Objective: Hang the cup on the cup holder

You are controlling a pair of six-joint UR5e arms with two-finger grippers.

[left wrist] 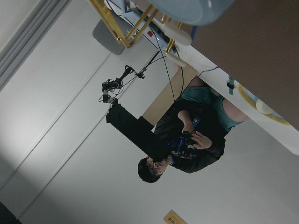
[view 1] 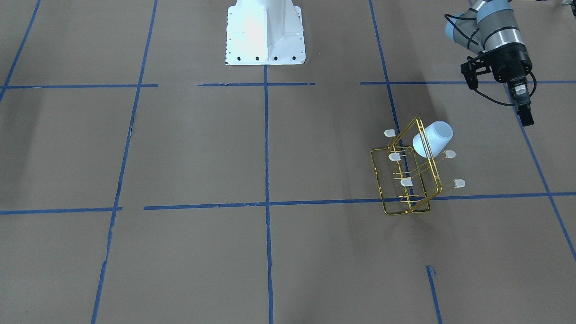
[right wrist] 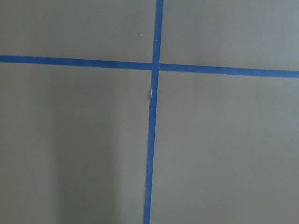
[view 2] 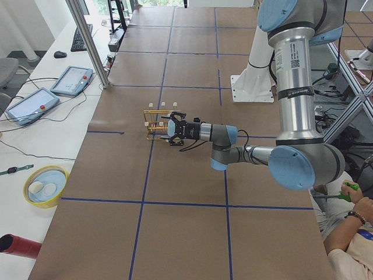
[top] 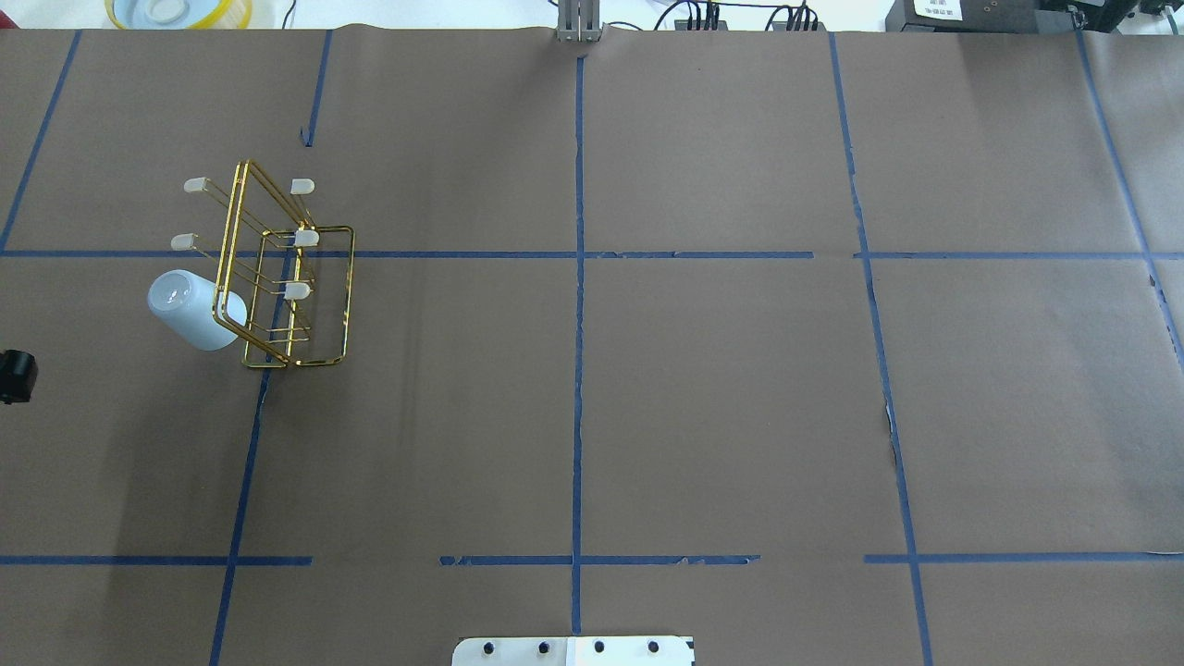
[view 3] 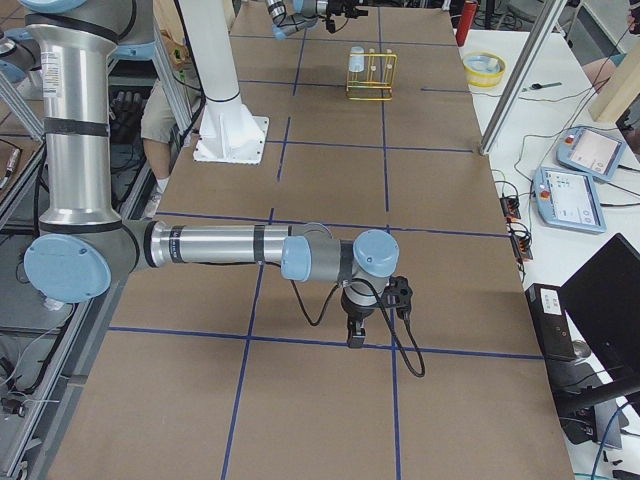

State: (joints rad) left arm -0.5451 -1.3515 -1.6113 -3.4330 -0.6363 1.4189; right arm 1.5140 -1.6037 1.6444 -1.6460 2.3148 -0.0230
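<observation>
We see the cup holder [view 1: 406, 182] as thin, shiny gold wire with frosted white caps [view 1: 459, 183]. The cup [view 1: 433, 138] looks like smooth, pale plastic with a faint sheen; the counter [view 1: 202, 148] wears matt brown paper crossed by blue tape [view 1: 266, 144].

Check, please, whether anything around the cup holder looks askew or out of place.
Nothing stands out: the cup hangs tilted on an upper prong of the cup holder, which stands upright, and the left gripper is clear of both.

- Seen from the left end, a brown table top [view 2: 186, 233] with blue tape lines [view 2: 147, 175] fills the middle.
- A white bench [view 2: 58, 128] on the left holds a yellow bowl [view 2: 26, 192].
- A metal post [view 2: 88, 41] stands upper left.
</observation>
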